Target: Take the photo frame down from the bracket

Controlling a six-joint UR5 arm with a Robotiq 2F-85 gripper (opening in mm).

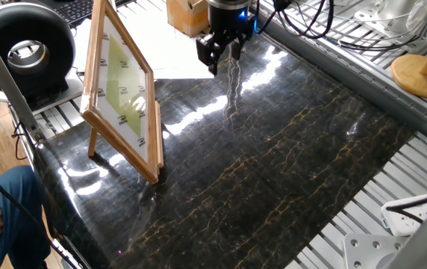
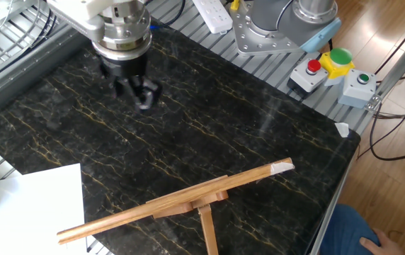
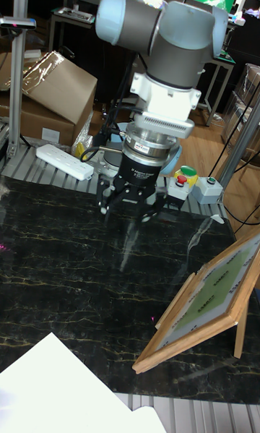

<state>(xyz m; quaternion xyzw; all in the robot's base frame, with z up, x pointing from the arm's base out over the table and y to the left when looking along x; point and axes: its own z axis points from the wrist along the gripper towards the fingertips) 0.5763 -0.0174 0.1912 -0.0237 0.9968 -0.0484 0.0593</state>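
The photo frame (image 1: 120, 93) stands tilted back at the table's left edge, its light-wood border around a white mat and a yellow-green picture. It leans on the bracket, of which a wooden leg (image 1: 92, 142) shows behind it. From above, the photo frame (image 2: 181, 198) appears as a thin wooden edge with the bracket leg (image 2: 208, 227) below it. In the tall view the photo frame (image 3: 209, 299) is at the lower right. My gripper (image 1: 217, 58) hangs empty and closing over the far side of the table, well apart from the frame; the gripper (image 2: 135, 92) is blurred here, and the gripper (image 3: 130, 212) points straight down.
A white paper sheet (image 2: 40, 205) lies at one table corner. A round wooden base with a post (image 1: 422, 75) stands off the table's right. A button box (image 2: 333, 67) and a power strip (image 2: 213, 14) sit by the arm's mount. A person's leg (image 1: 4, 209) is near the frame.
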